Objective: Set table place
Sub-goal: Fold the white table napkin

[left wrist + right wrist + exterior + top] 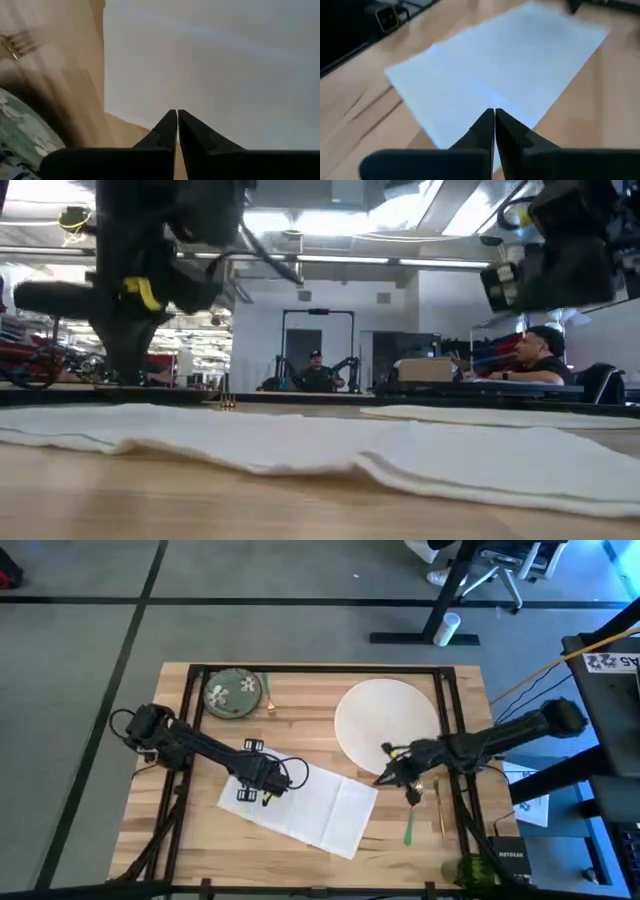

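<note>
- The left gripper (262,783), fingers closed and empty, is hovering over the flat white cloth napkin (310,808) lying near the table's (160,790) front edge.
- The right gripper (392,772), fingers also closed, is hanging between the napkin and the smooth round white plate (385,715).
- Napkin placement seems underway; next, probably moving the green-handled cutlery (409,828) at the front right.
- The flowered green dish (232,693) is sitting at the back left corner.

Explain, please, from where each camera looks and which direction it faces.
High: above, facing straight down on the table; both arms show.
Low: at tabletop height, facing level across the napkin into the room; arms hang from above.
Left wrist: behind the left gripper, jaws shut, facing the napkin.
Right wrist: behind the right gripper, jaws shut, facing the napkin.
Shared: all four see the napkin.
</note>
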Robot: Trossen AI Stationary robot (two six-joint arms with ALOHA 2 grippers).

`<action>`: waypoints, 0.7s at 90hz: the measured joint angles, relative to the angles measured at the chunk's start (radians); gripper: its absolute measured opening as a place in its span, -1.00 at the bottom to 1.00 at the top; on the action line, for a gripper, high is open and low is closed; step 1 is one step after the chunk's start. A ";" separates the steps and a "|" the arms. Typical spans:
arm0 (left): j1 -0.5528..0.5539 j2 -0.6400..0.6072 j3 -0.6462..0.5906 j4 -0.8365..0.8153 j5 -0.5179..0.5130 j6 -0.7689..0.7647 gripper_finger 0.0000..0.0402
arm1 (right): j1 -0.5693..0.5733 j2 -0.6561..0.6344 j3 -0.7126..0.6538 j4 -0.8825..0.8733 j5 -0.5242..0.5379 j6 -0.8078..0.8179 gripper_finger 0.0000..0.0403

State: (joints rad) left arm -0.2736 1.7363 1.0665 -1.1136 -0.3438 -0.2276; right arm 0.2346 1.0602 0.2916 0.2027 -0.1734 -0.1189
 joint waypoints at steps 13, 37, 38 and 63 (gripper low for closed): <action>0.015 0.000 -0.051 0.056 0.001 -0.007 -1.00 | 0.055 0.142 0.011 0.072 0.009 0.069 -1.00; -0.007 0.000 -0.118 0.151 0.045 -0.099 -1.00 | 0.088 0.355 0.112 0.073 0.006 0.094 -1.00; -0.009 0.000 -0.120 0.154 0.046 -0.102 -1.00 | 0.088 0.362 0.116 0.069 0.006 0.094 -1.00; -0.066 -0.002 -0.144 0.186 0.033 -0.195 -1.00 | 0.086 0.462 0.198 -0.080 0.029 0.096 -1.00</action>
State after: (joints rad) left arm -0.3397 1.7340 0.9229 -0.9273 -0.3106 -0.4225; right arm 0.3206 1.5222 0.4898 0.1226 -0.1440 -0.0231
